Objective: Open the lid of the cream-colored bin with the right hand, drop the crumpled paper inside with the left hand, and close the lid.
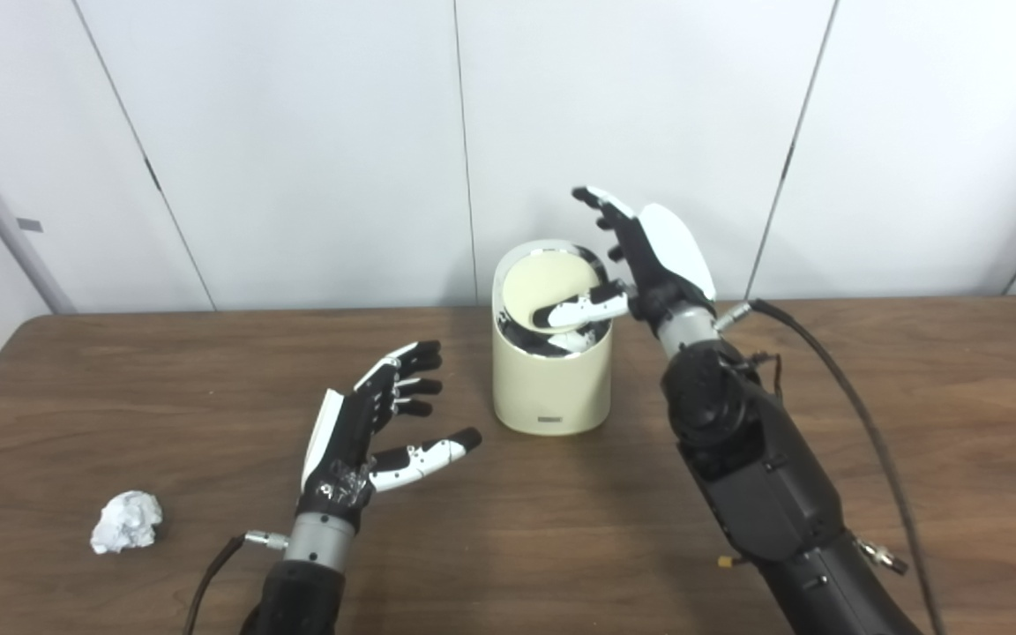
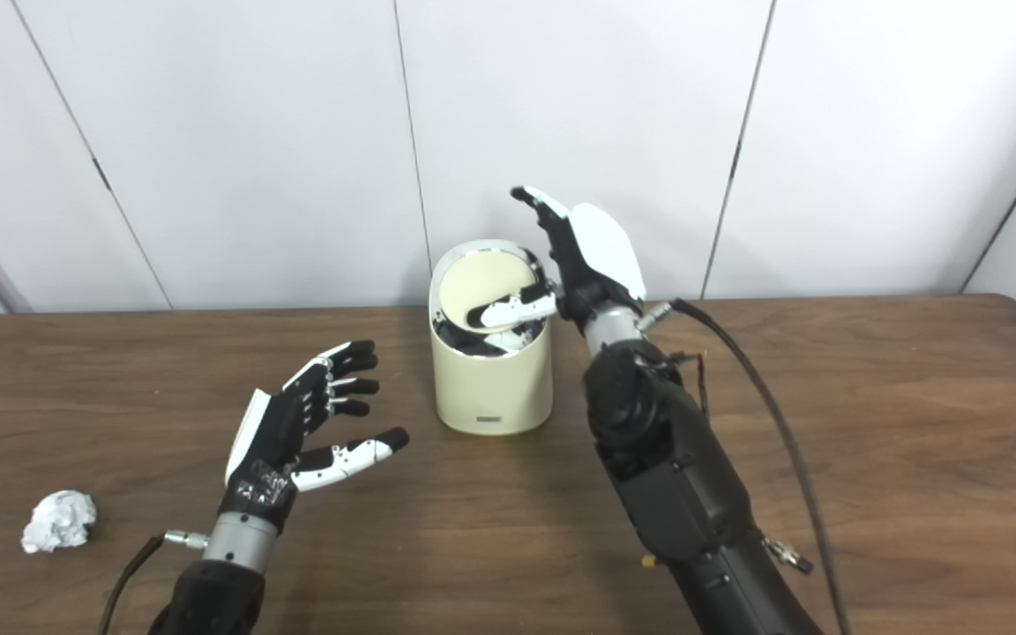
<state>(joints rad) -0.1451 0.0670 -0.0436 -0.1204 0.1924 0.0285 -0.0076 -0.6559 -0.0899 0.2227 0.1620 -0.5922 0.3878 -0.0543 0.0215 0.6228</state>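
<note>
The crumpled ball of white paper (image 1: 126, 521) lies on the dark wooden counter (image 1: 914, 397) near its front left, well apart from the cream-colored cylindrical bin (image 1: 550, 370), which stands near the middle toward the back. The paper looks very light and soft, likely to give under the fingers, with ridged folds that should not slip. A loose pinch across its middle from above ought to do, and a hard squeeze would probably only flatten it.

The left hand (image 1: 367, 423) hovers above the counter between paper and bin, palm turned inward, fingers spread and holding nothing. It has not yet gone to the paper.

The bin's round cream lid (image 1: 548, 287) sits in the top opening, with a shiny, reflective rim showing at the front. It appears to be a swing lid, stiff and smooth, best pushed near its edge. The right hand (image 1: 640, 256) stands just beside the rim with fingers raised and apart, its thumb reaching over the lid. The thumb seems to press on the lid, though contact cannot be confirmed. The bin looks light enough to slide or tip under a hard sideways push.
</note>
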